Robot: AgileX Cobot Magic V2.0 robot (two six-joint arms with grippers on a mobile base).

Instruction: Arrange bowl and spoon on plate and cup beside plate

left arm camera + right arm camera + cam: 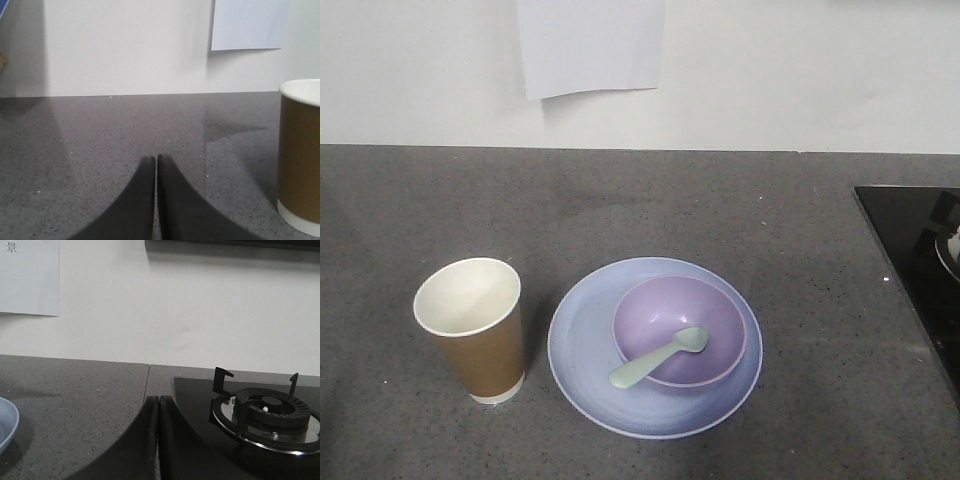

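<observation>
- The plate [582,350] sat on the dark speckled bench [620,200], near the front edge and around the middle of the front view
- The bowl [720,310] stood upright on the plate, set a little right of the plate's centre, so more pale blue rim showed on the left
- The spoon [660,357] lay inside the bowl, scoop resting in the bowl's hollow and handle leaning out over the near-left rim, tip pointing toward the near left
- The cup [475,340] stood upright on the bench just left of the plate, close beside it but not touching, white inside open to the camera
- Left end effector [156,159] was clenched, its two dark fingers pressed together with nothing between them, low over bare bench; the cup rose at the right edge of that wrist view
- Right end effector [159,399] was clenched too, fingers closed on nothing, poised over the seam where the bench met the black glass hob [200,440]
- A gas burner [267,412] with its black pan support sat on the hob to the right, and the plate's edge peeked in at the far left of that view
- A white sheet of paper [590,45] hung on the wall behind
</observation>
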